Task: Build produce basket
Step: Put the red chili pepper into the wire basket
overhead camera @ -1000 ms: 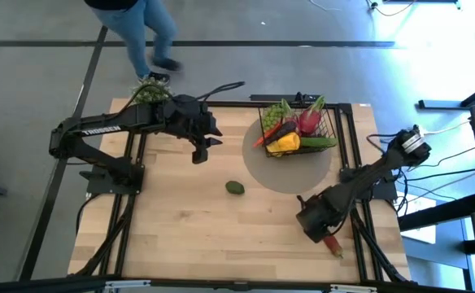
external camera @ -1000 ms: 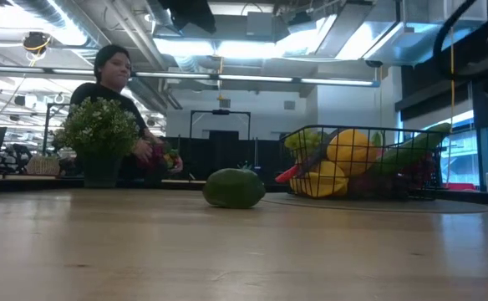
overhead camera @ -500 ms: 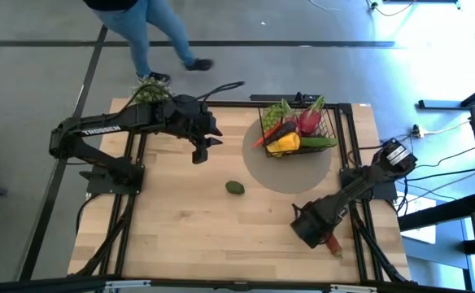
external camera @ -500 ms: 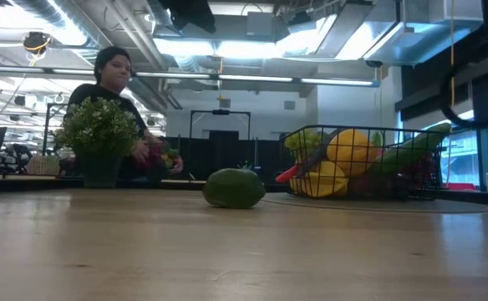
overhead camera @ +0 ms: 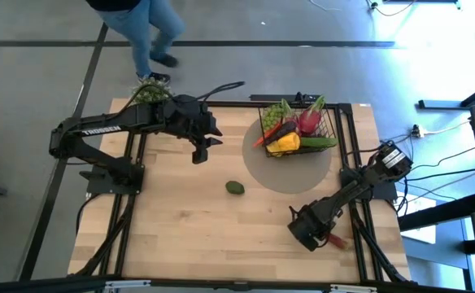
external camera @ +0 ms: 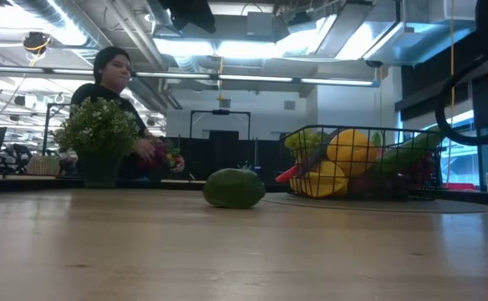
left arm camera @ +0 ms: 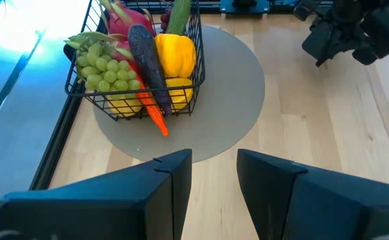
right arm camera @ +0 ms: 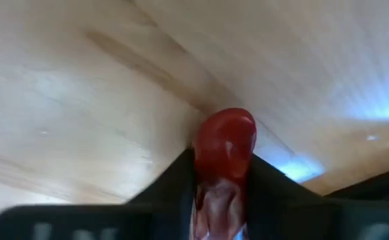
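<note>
The black wire basket (overhead camera: 297, 126) stands on a round grey mat (overhead camera: 290, 167) at the far right. It holds grapes, a pink dragon fruit, a yellow pepper, a carrot and other produce (left arm camera: 138, 60). A green avocado (overhead camera: 235, 188) lies alone on the wood mid-table. My right gripper (right arm camera: 222, 180) is low over the near right part of the table, shut on a red chili (right arm camera: 224, 143). My left gripper (left arm camera: 214, 167) hangs open above the far left-centre, nothing between its fingers. My right gripper pinches the red chili between its two fingers (right arm camera: 181, 177), coming steeply from above. The chili's rounded red end (right arm camera: 226, 130) sticks out past the fingertips toward the wood. In the high view a red end (overhead camera: 337, 241) shows beside the gripper. Whether it is off the table I cannot tell.
A small bushy potted plant (overhead camera: 150, 94) stands at the far left corner behind my left arm. A person (external camera: 114, 92) moves beyond the far edge. Bare wood lies between the avocado and the near edge.
My right gripper has sunk toward the table and shifted a little toward the near left, down onto the chili, its wrist rolling slightly. The person behind the table has moved about.
</note>
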Controlling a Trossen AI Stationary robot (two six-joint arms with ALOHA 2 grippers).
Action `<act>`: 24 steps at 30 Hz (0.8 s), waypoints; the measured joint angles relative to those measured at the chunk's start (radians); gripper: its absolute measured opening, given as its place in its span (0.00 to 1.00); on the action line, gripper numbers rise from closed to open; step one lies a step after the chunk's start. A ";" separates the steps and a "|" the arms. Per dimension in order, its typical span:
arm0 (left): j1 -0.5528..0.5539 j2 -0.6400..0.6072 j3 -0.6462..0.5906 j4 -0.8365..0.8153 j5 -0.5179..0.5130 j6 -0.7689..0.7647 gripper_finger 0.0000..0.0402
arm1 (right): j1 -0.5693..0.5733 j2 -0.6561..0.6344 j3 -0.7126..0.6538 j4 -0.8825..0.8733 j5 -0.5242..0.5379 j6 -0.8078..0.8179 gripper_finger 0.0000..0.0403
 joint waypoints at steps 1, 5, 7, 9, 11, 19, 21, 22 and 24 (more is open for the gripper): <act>0.000 0.000 0.000 0.000 0.000 0.000 0.27 | -0.002 -0.002 0.000 -0.004 0.000 0.000 0.21; 0.000 0.000 0.000 -0.002 0.000 0.001 0.27 | -0.018 -0.014 0.000 -0.022 0.018 -0.001 0.11; 0.000 0.000 0.000 -0.002 0.000 0.010 0.27 | -0.030 -0.017 0.012 -0.036 0.036 -0.002 0.11; 0.000 0.000 0.000 -0.002 0.000 0.020 0.27 | -0.046 -0.024 0.032 -0.053 0.042 -0.015 0.11; 0.000 0.000 0.000 -0.003 0.000 0.026 0.27 | -0.065 -0.030 0.060 -0.083 0.040 -0.030 0.11; 0.000 0.000 0.000 -0.010 0.000 0.007 0.27 | -0.177 -0.033 0.318 -0.419 0.110 -0.185 0.11; -0.001 0.000 0.000 -0.010 0.000 0.007 0.27 | -0.215 -0.033 0.403 -0.521 0.141 -0.226 0.11; -0.001 0.000 0.000 -0.010 0.000 0.007 0.27 | -0.235 -0.033 0.449 -0.580 0.160 -0.245 0.11; -0.002 0.000 0.000 -0.010 0.000 0.007 0.27 | -0.275 -0.034 0.530 -0.701 0.202 -0.288 0.11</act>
